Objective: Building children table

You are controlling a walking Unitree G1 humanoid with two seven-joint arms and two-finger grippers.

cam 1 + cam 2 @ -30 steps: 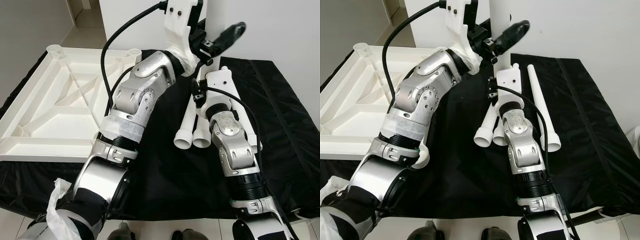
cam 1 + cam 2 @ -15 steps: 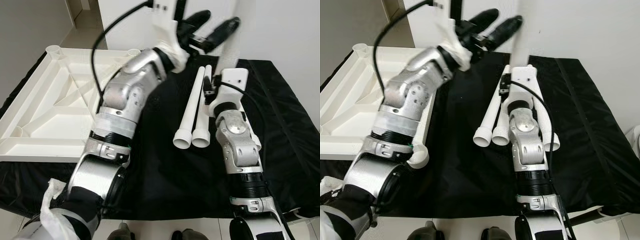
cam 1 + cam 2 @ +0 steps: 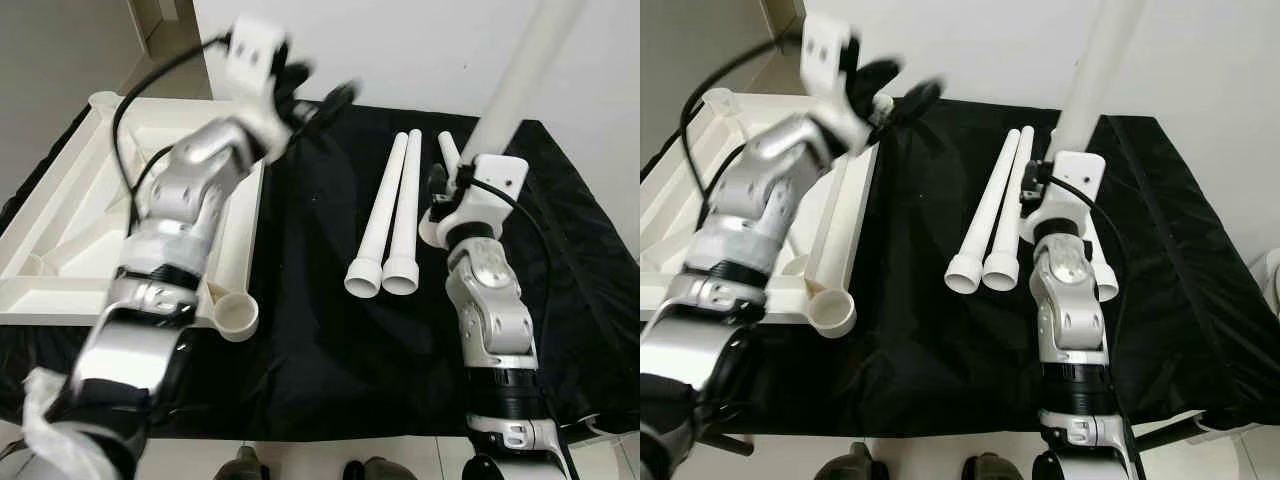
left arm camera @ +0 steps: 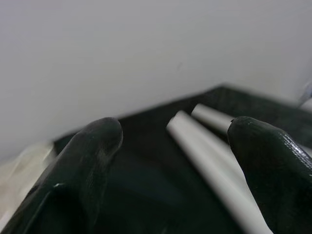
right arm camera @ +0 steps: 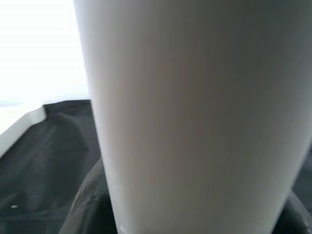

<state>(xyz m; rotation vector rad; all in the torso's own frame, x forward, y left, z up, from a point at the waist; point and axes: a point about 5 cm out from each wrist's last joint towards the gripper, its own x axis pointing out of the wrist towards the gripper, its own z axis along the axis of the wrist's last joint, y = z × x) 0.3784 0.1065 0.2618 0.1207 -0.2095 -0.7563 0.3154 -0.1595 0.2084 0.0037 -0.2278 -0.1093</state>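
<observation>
White children's tabletop (image 3: pixel 70 215) lies upside down on the black cloth (image 3: pixel 320 340) at the cloth's left edge, ribbed underside up, round leg sockets at its corners; near-right corner socket (image 3: pixel 238 316) faces up, nothing in it. Two white table legs (image 3: pixel 388 225) lie side by side, touching, mid-cloth, wide ends toward the near edge. A further leg (image 3: pixel 1102 285) lies on the cloth just beside the right arm, mostly hidden by it.

Right gripper (image 3: pixel 470 180) is raised over the cloth right of the two lying legs and clenched around a fourth white table leg (image 3: pixel 525 70), which it holds tilted, running up and to the right against the white wall (image 3: pixel 420 50). In the right wrist view the held leg (image 5: pixel 195 112) is gripped between the dark fingers (image 5: pixel 90 204).

Left gripper (image 3: pixel 310 95) is motion-blurred, over the far edge of the cloth near the tabletop's far-right corner. Its fingers (image 4: pixel 83 165) are spread wide apart, grasping nothing; the left wrist view looks between them at two lying legs (image 4: pixel 209 161) on the cloth.
</observation>
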